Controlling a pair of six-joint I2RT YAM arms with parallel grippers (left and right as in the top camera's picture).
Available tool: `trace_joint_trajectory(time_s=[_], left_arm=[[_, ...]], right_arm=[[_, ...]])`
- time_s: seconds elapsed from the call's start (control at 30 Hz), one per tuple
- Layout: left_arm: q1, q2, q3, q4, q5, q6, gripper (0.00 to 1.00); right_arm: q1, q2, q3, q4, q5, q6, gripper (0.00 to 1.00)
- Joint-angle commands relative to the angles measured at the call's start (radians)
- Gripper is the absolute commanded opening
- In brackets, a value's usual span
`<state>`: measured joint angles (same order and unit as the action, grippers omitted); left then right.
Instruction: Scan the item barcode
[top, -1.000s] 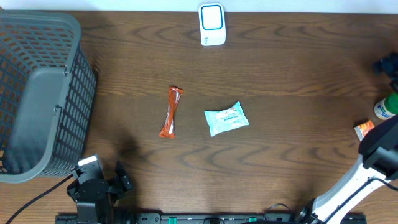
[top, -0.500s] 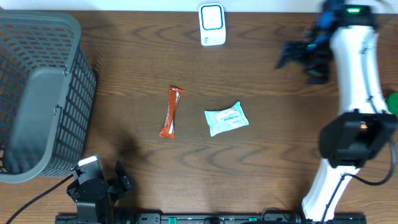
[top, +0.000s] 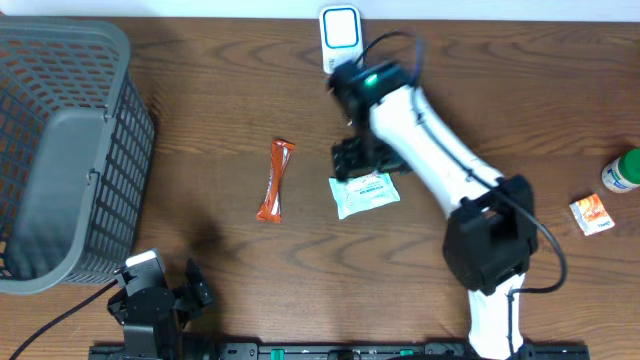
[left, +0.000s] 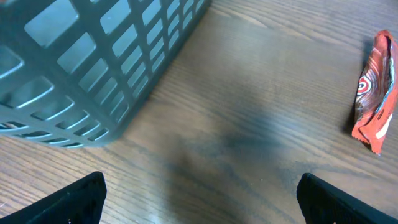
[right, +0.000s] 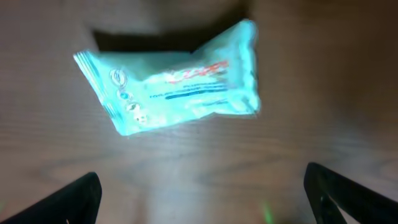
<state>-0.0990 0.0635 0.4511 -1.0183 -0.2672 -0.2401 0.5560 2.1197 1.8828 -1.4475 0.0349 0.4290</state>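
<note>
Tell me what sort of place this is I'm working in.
Probably a mock shop checkout on a wooden table: a white scanner at the far edge, packaged goods such as a teal packet and an orange snack wrapper, and a grey mesh basket at the left.

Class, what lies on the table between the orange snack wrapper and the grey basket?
Nothing: only bare wooden table separates the orange snack wrapper and grey basket, shown overhead.

Mock shop checkout on a dark wood-grain surface (top: 220, 90): a grey plastic shopping basket (top: 60, 150), a white barcode scanner (top: 341, 38), and small packaged goods, including an orange snack bar (top: 275, 180) and a teal packet (top: 364, 193).
</note>
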Motion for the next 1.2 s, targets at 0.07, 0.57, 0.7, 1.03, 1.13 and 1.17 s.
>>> trace_joint_trajectory(time_s=[0.07, 0.57, 0.7, 1.03, 1.13, 1.17], left_arm=[[0.004, 0.000, -0.002, -0.001, -0.006, -0.009, 0.98], [0.004, 0.000, -0.002, -0.001, -0.006, -0.009, 0.98], [0.004, 0.000, -0.002, -0.001, -0.006, -0.009, 0.98], [0.004, 0.000, -0.002, -0.001, -0.006, -0.009, 0.98], [0.004, 0.000, -0.002, -0.001, -0.006, -0.009, 0.98], [0.004, 0.000, -0.002, -0.001, -0.006, -0.009, 0.98]], right_arm=[[0.127, -0.019, -0.154, 0.201, 0.095, 0.075, 0.99], [0.227, 0.024, -0.252, 0.367, 0.343, 0.210, 0.99], [0.209, 0.037, -0.274, 0.375, 0.311, 0.198, 0.99], [0.179, 0.200, -0.280, 0.377, 0.183, 0.131, 0.61], [0.171, 0.201, -0.279, 0.371, 0.179, 0.131, 0.20], [0.169, 0.194, -0.278, 0.365, 0.179, 0.131, 0.13]])
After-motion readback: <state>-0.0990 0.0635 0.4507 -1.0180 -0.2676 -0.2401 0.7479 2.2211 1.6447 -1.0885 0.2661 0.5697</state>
